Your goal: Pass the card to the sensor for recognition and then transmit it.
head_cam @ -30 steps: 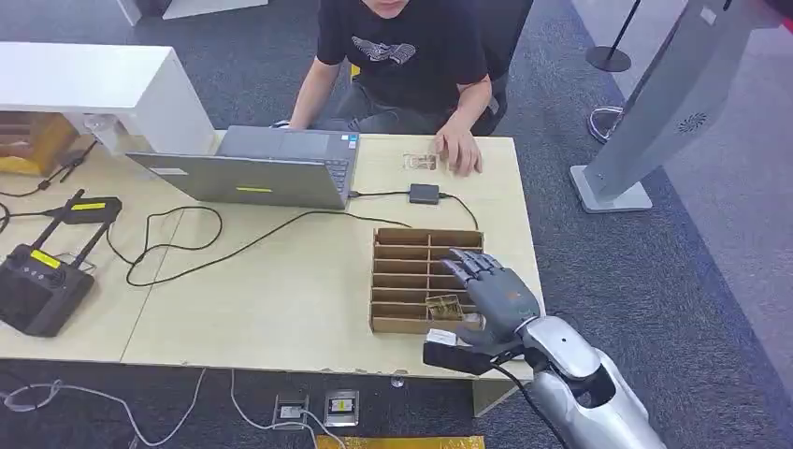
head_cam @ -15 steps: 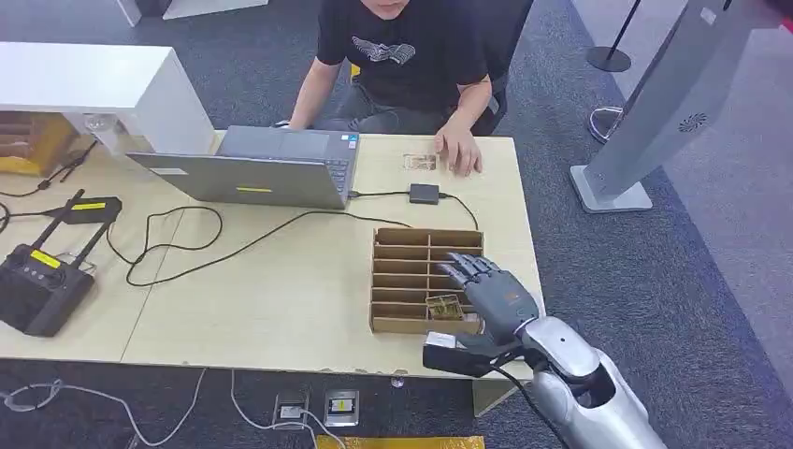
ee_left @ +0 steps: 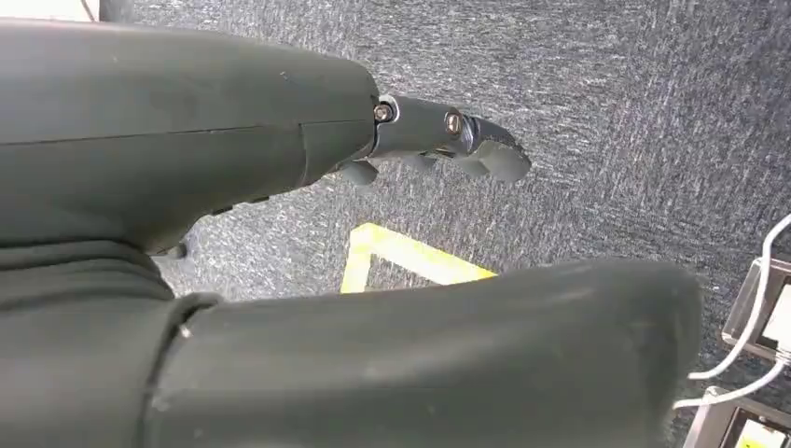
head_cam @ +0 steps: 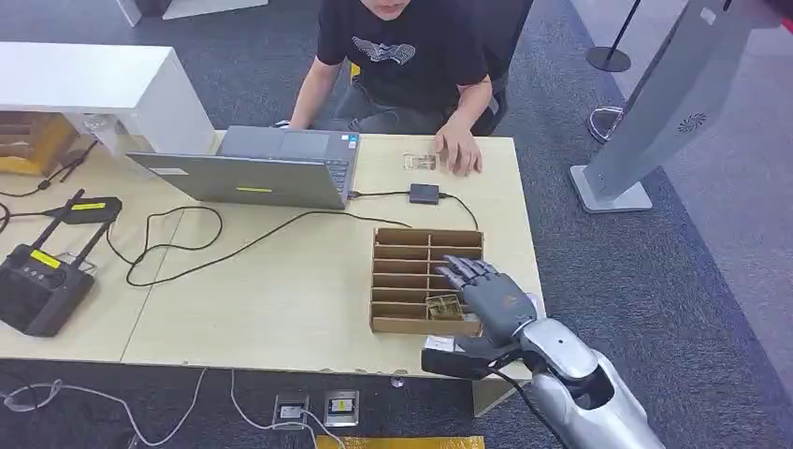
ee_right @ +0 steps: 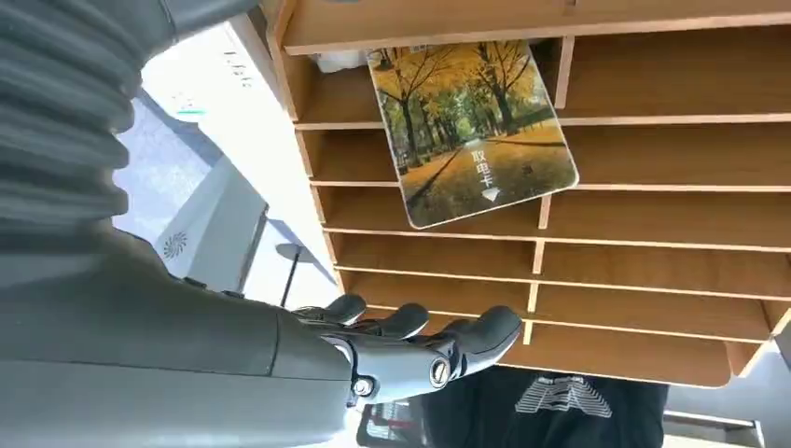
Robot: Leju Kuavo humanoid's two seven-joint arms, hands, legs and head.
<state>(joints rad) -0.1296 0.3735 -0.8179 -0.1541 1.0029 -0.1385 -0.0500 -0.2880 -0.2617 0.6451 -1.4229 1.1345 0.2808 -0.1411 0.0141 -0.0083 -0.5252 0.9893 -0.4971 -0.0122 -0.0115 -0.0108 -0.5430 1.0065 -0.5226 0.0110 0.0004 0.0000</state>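
Brown fibreboard rack (head_cam: 402,281) of slotted compartments sits on the tabletop (head_cam: 281,290), near the edge closest to us. The card (head_cam: 445,307), printed with autumn trees, lies in the near right part of the rack, propped across the dividers, not flat in one slot; the right wrist view shows it (ee_right: 471,131) spanning at least two rows, its long axis running across the dividers and slightly tilted.

Right hand (head_cam: 491,295) hovers over the rack's near right corner, just beside the card, on its right. Fingers (ee_right: 438,341) are extended and apart, holding nothing; thumb is spread. We see no contact with the card. The card lies just to the left of the palm, so we judge the next move as a short shift left and down with the fingers closing on the card's raised edge.

Left hand (ee_left: 448,140) hangs by the carpet, well away from the tabletop; fingers are partly curled, nothing in them, but we cannot tell its state for sure. The right hand is clearly the nearer one.

Surroundings: a small black box (head_cam: 424,194) on a cable beyond the rack, probably the sensor; a laptop (head_cam: 257,168); a person (head_cam: 407,51) seated opposite with a hand (head_cam: 458,152) on the tabletop beside a second card (head_cam: 420,162). The dividers are the main obstacle: they could block fingers from getting under the card.
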